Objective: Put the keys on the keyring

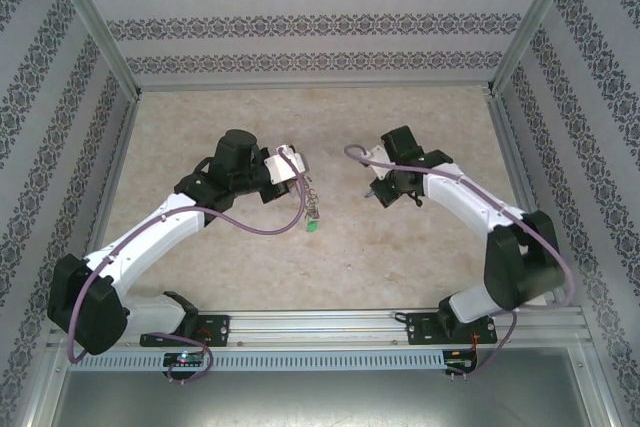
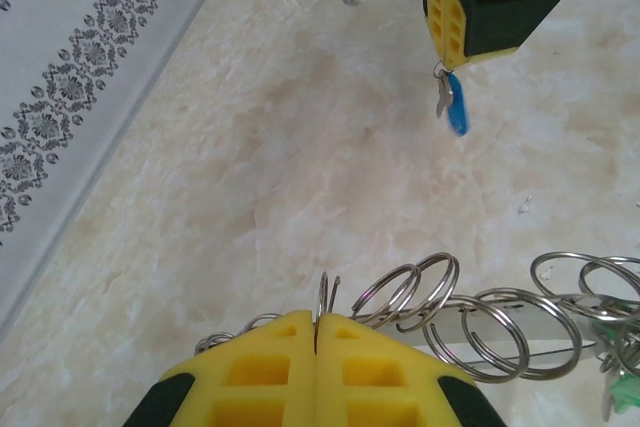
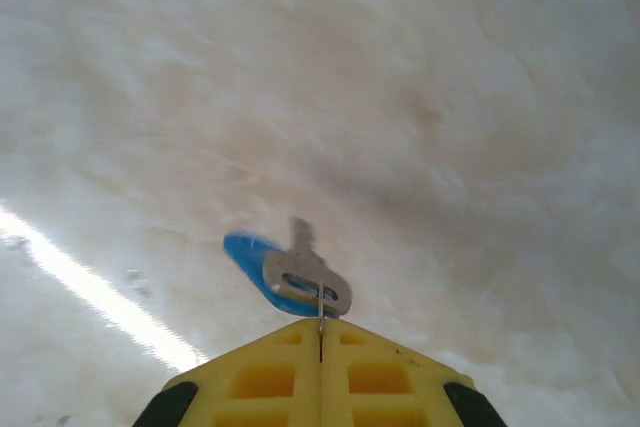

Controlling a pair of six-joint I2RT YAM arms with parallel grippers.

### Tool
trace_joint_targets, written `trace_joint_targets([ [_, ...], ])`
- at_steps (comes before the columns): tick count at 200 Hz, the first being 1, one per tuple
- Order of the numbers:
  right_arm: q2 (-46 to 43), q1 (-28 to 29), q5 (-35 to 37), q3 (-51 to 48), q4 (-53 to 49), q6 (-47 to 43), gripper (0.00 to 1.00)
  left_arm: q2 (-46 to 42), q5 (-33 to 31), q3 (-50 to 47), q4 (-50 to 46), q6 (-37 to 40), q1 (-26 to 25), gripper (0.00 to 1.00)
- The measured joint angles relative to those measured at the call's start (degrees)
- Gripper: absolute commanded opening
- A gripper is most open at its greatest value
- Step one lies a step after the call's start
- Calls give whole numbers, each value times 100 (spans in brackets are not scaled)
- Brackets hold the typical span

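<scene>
**Top and wrist views.** The left jaws are pressed together, pinching one thin loop (image 2: 325,297) of the keyring (image 2: 497,332), which appears here as a string of linked silvery rings. In the left wrist view the string trails to the right. In the top view it hangs from the jaws toward the desk (image 1: 240,247). A green-capped key (image 1: 313,228) sits at the string's lower end; whether it touches the desk cannot be told. The right jaws are also pressed together, pinching the small ring of a blue-capped key (image 3: 300,282), which dangles below them above the desk. The two sets of jaws are well apart.
</scene>
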Motion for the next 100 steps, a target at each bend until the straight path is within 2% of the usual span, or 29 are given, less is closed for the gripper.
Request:
trace_joint_targets([
  [42, -767, 118, -1268, -535, 638, -767, 0, 164, 269, 0, 61, -9, 0, 0],
  [100, -1043, 197, -2474, -673, 1235, -920, 0, 243, 664, -92, 730, -479, 0, 0],
])
